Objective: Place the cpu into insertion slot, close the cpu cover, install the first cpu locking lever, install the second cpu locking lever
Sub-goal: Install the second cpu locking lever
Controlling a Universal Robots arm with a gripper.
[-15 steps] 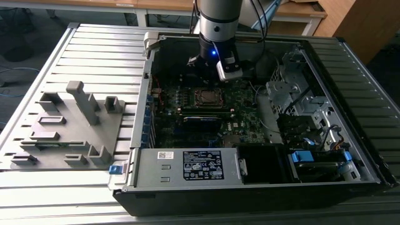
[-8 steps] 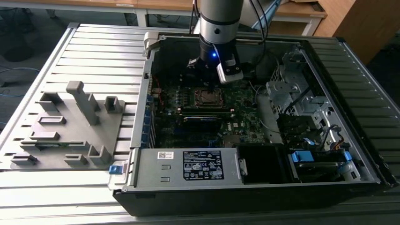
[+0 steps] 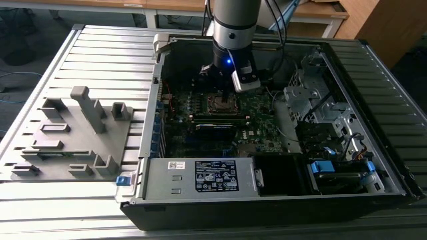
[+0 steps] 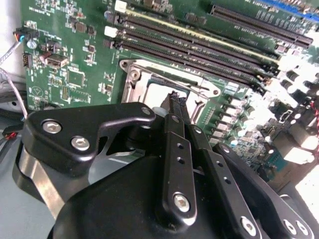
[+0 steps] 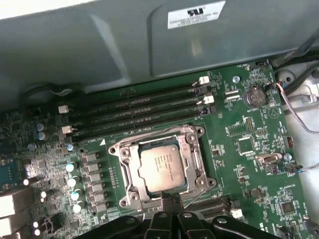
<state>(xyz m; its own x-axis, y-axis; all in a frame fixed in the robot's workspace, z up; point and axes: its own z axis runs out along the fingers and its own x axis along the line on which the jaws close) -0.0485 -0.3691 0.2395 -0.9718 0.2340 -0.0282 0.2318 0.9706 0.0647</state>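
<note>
Chip point(image 5: 160, 168) already seated in socket, grey face up, framed by silvery cover point(image 5: 162, 172) lying flat around it. Gripper point(image 5: 171, 200) poised at socket's edge, fingers point(image 4: 175, 105) pressed together with nothing between them, tip down beside thin wire lever point(image 5: 197, 191), probably to push rather than pinch. Green board point(image 5: 249, 149) inside open computer case point(image 3: 267, 200), resting on ribbed metal table point(image 3: 100, 55) beside grey parts holder point(image 3: 73, 135); wooden desks beyond.
</note>
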